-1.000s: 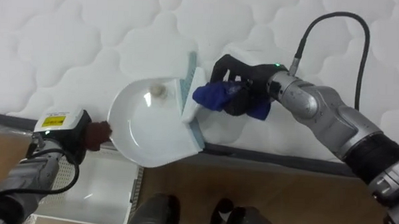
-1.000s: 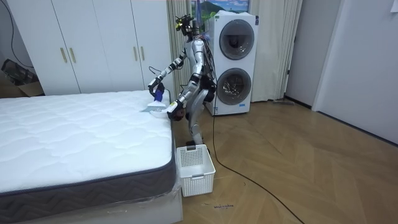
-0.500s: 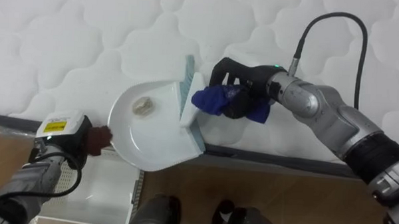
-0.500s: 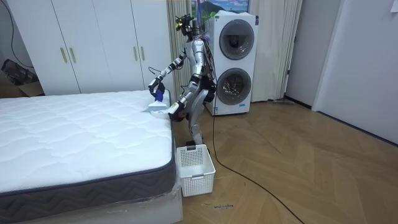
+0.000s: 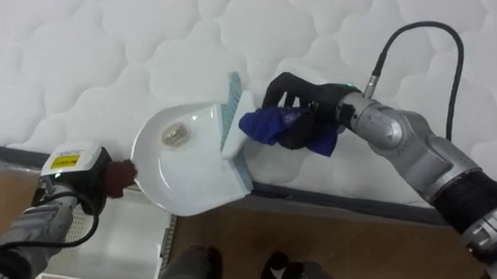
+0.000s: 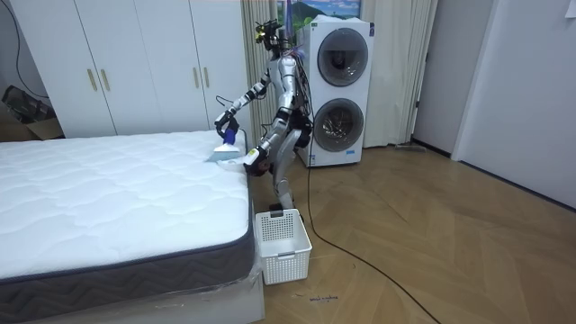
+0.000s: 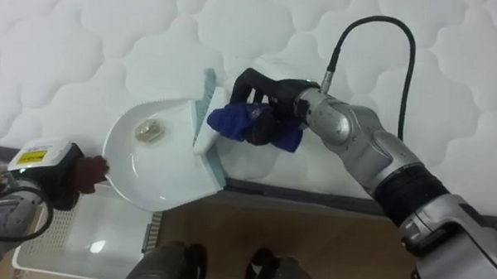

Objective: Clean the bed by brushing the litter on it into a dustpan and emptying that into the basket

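The robot stands at the bed's near edge, close to its corner in the room view. A white basket (image 5: 120,247) sits on the floor by its feet, at lower left. The left hand (image 5: 119,175) is closed round the handle end of a white dustpan (image 5: 193,175). The pan juts out over the edge of the mattress (image 5: 111,44), with its mouth to the right. 1 small pale scrap (image 5: 175,134) lies inside the pan, towards its far side. A small brush (image 5: 235,114) stands at the pan's mouth, bristles against the lip. The right hand (image 5: 303,116) is curled round the brush's blue grip, just right of the pan and low over the mattress.

The scrap looks light and loose, so it would likely slide on the smooth plastic if the pan tips. The dustpan looks stiff and light. It is best held by the handle and kept level until it is over the basket. The brush is also best held by its grip.
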You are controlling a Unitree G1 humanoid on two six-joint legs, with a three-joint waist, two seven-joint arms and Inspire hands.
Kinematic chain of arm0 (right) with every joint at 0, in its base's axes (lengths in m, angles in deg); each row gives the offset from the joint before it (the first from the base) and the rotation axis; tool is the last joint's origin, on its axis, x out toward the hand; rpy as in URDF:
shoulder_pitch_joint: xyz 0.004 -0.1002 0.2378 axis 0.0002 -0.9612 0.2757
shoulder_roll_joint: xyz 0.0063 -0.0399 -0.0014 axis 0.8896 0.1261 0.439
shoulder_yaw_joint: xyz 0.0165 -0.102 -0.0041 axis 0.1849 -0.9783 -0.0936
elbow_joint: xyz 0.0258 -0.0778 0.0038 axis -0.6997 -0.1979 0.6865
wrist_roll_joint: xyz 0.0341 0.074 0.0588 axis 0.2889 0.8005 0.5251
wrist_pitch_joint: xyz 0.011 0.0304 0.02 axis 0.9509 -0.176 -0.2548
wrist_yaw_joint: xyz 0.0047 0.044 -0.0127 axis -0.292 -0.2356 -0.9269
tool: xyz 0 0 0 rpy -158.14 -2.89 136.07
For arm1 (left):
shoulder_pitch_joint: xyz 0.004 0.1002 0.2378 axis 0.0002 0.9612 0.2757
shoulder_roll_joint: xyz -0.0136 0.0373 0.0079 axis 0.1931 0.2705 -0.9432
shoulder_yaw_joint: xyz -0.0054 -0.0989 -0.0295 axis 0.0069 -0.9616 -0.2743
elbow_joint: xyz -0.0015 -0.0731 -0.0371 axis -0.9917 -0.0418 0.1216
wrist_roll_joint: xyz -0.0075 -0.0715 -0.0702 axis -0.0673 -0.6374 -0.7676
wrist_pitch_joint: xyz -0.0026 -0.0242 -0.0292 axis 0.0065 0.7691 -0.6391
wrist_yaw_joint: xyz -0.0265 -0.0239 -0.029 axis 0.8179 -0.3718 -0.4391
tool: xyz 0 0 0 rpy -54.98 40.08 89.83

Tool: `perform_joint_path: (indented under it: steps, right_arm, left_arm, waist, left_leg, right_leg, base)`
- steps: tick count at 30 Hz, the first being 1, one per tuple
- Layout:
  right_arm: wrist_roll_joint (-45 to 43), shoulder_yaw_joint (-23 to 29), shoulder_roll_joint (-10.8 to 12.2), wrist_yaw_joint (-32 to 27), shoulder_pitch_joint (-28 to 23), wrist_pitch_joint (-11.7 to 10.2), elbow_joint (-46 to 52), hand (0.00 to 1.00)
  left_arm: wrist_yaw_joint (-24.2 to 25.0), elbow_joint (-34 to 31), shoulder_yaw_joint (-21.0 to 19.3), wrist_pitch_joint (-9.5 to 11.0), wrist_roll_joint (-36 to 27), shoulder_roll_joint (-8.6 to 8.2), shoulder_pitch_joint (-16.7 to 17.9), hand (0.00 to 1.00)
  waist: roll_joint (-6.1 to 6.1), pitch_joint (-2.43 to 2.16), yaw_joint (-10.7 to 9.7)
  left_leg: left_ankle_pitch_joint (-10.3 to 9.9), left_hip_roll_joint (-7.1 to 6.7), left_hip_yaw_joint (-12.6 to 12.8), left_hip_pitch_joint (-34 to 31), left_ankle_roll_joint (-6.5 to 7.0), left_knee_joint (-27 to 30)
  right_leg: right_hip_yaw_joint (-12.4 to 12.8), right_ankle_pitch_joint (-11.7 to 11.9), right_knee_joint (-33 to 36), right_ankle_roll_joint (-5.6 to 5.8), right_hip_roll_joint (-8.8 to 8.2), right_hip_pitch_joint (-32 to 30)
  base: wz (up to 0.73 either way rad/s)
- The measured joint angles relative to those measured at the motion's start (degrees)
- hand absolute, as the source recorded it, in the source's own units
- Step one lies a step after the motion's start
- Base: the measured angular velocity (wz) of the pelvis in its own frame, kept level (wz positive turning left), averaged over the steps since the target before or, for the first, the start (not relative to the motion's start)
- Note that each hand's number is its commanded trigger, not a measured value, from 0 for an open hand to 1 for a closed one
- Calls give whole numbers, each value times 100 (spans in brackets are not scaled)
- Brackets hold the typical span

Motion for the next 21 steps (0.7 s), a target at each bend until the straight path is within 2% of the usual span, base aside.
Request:
perform_joint_path:
  steps: [6, 8, 9, 12, 16, 20, 21]
  right_arm:
    - [12, 428, -224, -330, -545, -233, -83, 100]
    - [32, 635, -237, -473, -747, -319, -227, 59]
    - [76, 683, -241, -494, -794, -323, -275, 0]
    - [270, 984, -282, -602, -950, -425, -509, 0]
    - [720, 1505, -277, -799, -1087, -433, -1167, 0]
    - [1146, 2100, -276, -1080, -1482, -431, -1251, 0]
    - [1233, 2255, -262, -1200, -1614, -431, -1260, 0]
  left_arm:
    - [-127, -43, -94, 19, 7, 4, 3, 100]
    - [-211, -61, -174, 32, 20, 5, 4, 100]
    - [-236, -73, -202, 38, 20, 5, 4, 100]
    - [-445, -242, -432, 82, 12, -10, 42, 100]
    - [-762, -622, -858, 250, 21, -51, 124, 100]
    - [-1010, -921, -1151, 256, 12, -140, 439, 100]
    - [-1028, -1048, -1241, 225, 2, -232, 590, 100]
  waist:
    - [-13, -9, -78]
    - [-13, -9, -117]
    - [-14, -10, -122]
    - [0, -19, -152]
    - [36, -40, -152]
    - [163, -113, -156]
    - [219, -153, -169]
  left_leg:
    - [-3, -7, -14, 39, 5, -7]
    - [-2, -16, -3, 87, 5, -34]
    - [0, -20, 4, 112, 8, -48]
    - [9, -30, 76, 207, 22, -97]
    - [8, -12, 85, 450, 21, -200]
    - [5, -32, 109, 797, 26, -381]
    - [5, -77, 95, 930, 26, -486]
  right_leg:
    - [3, 5, -9, 23, 1, 56]
    - [10, 5, -17, 25, -2, 91]
    - [16, 6, -19, 25, -5, 104]
    - [58, 7, -7, 28, -31, 149]
    - [59, 13, -149, 62, 16, 411]
    - [38, 25, -326, 106, 27, 750]
    - [40, 22, -389, 142, 17, 873]
  base:
    - [2]
    - [0]
    - [0]
    - [-6]
    - [0]
    - [1]
    - [8]
